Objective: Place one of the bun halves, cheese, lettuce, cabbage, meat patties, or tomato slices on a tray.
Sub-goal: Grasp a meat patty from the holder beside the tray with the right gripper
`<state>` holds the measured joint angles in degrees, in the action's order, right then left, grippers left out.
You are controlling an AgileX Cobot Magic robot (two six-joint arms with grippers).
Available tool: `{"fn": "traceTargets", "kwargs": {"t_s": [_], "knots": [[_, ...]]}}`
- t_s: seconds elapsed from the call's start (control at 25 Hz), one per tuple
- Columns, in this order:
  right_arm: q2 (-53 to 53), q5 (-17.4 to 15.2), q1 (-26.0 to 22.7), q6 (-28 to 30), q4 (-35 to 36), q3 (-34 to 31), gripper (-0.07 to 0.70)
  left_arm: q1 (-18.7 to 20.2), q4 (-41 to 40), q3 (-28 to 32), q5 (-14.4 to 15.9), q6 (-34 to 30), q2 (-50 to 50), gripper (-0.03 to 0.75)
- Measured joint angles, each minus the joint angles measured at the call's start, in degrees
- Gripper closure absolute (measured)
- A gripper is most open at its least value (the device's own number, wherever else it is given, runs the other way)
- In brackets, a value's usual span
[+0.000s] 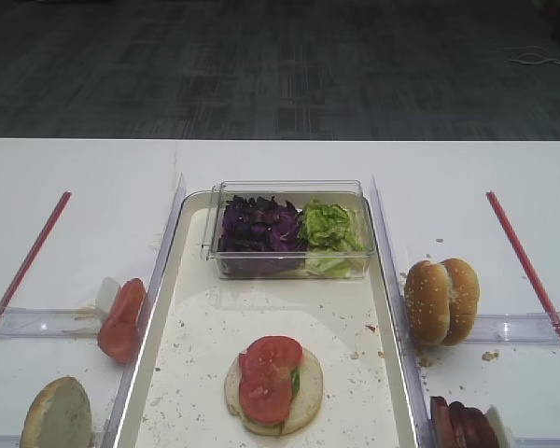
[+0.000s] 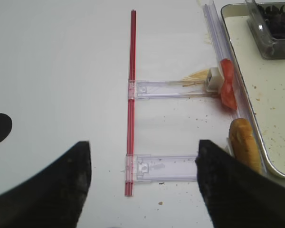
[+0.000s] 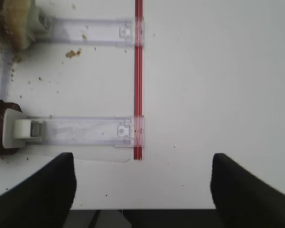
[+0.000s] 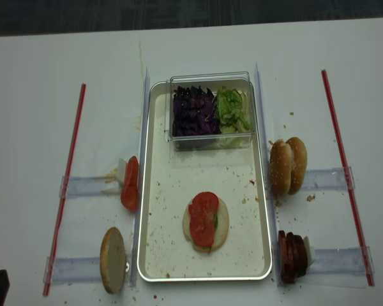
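Right fingers (image 3: pixel 42 190): matte black, broad, rounded tips, no markings visible. Left fingers (image 2: pixel 52 190): same matte black, blunt, unmarked.

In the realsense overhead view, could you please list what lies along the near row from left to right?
Pale bun half → tray → bun with tomato slices → meat patties → right red strip.

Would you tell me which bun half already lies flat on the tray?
The pale bun half under the tomato slices; the others stand on edge outside the tray.
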<state>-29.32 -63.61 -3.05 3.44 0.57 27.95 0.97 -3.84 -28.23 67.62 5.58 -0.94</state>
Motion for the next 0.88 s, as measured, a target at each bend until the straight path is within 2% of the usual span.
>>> {"fn": "traceTargets", "kwargs": {"t_s": [0.2, 0.44, 0.88], "knots": [[-13.50, 0.63, 0.00, 0.00, 0.00, 0.00, 0.021, 0.00, 0.00, 0.00, 0.00, 0.00, 0.00, 0.243], [-23.78, 1.69, 0.00, 0.00, 0.11, 0.00, 0.021, 0.00, 0.00, 0.00, 0.00, 0.00, 0.00, 0.243], [-26.67, 2.29, 0.00, 0.00, 0.11, 0.00, 0.021, 0.00, 0.00, 0.00, 0.00, 0.00, 0.00, 0.243]]}}
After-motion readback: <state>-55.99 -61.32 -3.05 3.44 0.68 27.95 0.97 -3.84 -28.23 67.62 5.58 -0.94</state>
